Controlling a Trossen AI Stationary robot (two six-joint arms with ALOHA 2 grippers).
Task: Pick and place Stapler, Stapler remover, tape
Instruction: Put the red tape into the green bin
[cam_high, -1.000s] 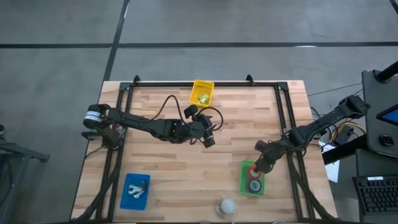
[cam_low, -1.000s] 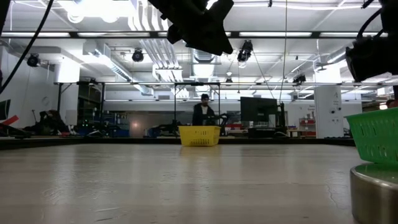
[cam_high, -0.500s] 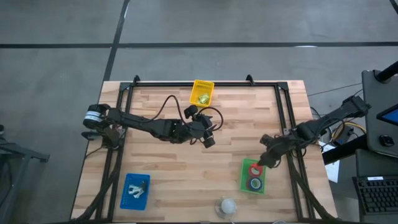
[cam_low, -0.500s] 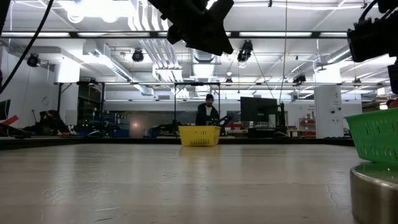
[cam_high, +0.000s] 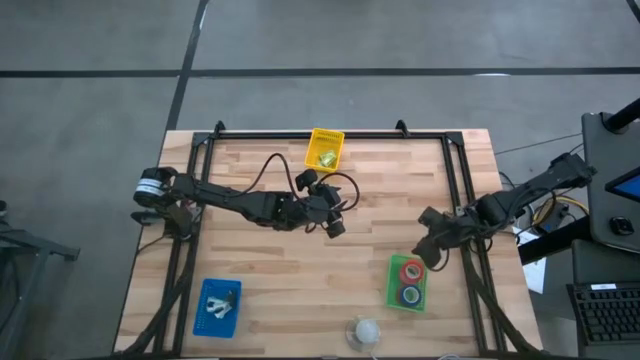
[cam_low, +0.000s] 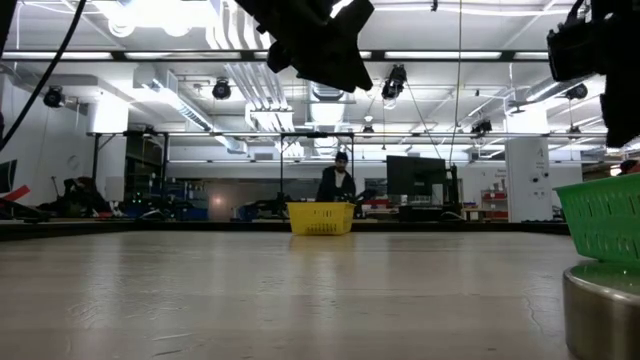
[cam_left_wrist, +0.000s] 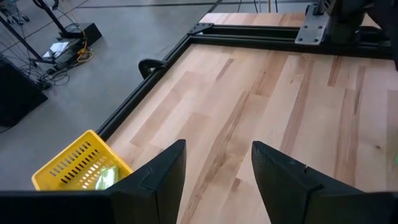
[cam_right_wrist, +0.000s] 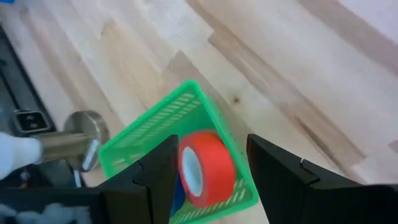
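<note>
A green tray (cam_high: 392, 284) stands near the table's right near corner. In it lie a red tape roll (cam_high: 411, 271) and a blue one (cam_high: 410, 297). My right gripper (cam_high: 431, 260) hangs open just beyond the tray's far right corner. Its wrist view looks down on the red roll (cam_right_wrist: 206, 175), which lies flat in the tray (cam_right_wrist: 155, 127), with a bit of the blue roll (cam_right_wrist: 176, 196) beside it. My left gripper (cam_high: 337, 226) waits open above the table's middle, and its own view (cam_left_wrist: 217, 168) shows bare wood between the fingers.
A yellow tray (cam_high: 325, 148) holding a yellow-green object sits at the far edge. A blue tray (cam_high: 217, 305) with pale items sits near the left corner. A white ball-like object on a metal base (cam_high: 366, 331) stands at the near edge. A person (cam_low: 338, 180) is in the room behind.
My right gripper has drawn back from over the green tray, rising and moving toward the far right. The red roll, half covered by the gripper a second ago, now shows whole in the tray. The left arm has kept still.
</note>
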